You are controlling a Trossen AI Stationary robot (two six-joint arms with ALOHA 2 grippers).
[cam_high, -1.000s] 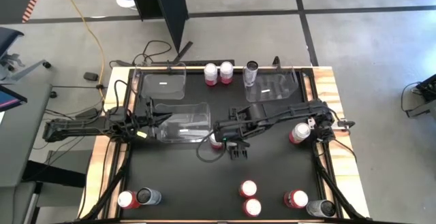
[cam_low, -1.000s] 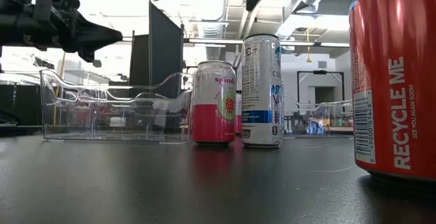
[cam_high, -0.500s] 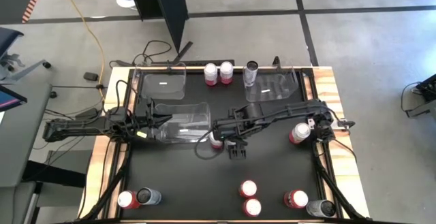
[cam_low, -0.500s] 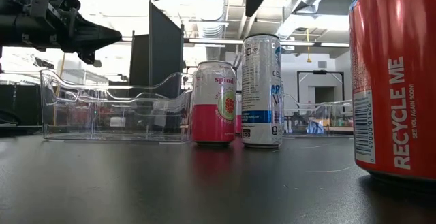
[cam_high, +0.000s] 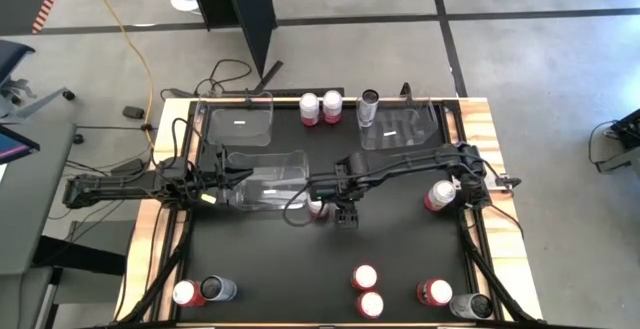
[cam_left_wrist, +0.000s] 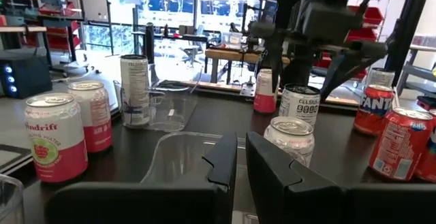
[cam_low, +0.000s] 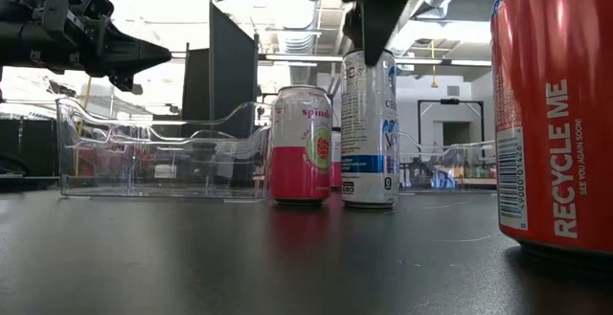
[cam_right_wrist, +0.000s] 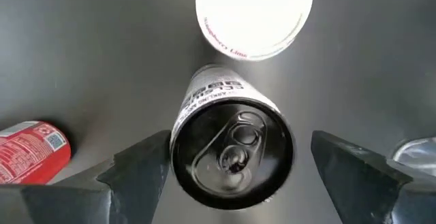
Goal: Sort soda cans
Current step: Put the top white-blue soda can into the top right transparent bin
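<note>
A silver can with a dark top (cam_right_wrist: 231, 152) stands upright on the black table, next to a pink-and-white can (cam_low: 302, 145). My right gripper (cam_right_wrist: 238, 159) hangs open above the silver can, pointing down, one finger on either side of its top and apart from it. In the low view my right gripper (cam_low: 369, 13) is level with the can's rim (cam_low: 368, 58). In the high view it (cam_high: 343, 215) hides the can. My left gripper (cam_left_wrist: 240, 159) waits shut and level at the table's left, over a clear bin (cam_high: 268, 181).
Clear bins stand at the far left (cam_high: 240, 124) and far right (cam_high: 400, 127). Two pink-and-white cans (cam_high: 319, 107) and a silver one (cam_high: 369, 104) stand at the far edge. More cans stand at the near edge (cam_high: 366, 289), near left (cam_high: 200, 290) and right side (cam_high: 438, 194).
My right gripper has come down over the silver can and shifted a little toward the table's left. In the low view it has dropped from the top edge to the can's rim. Its fingers have stayed open.
</note>
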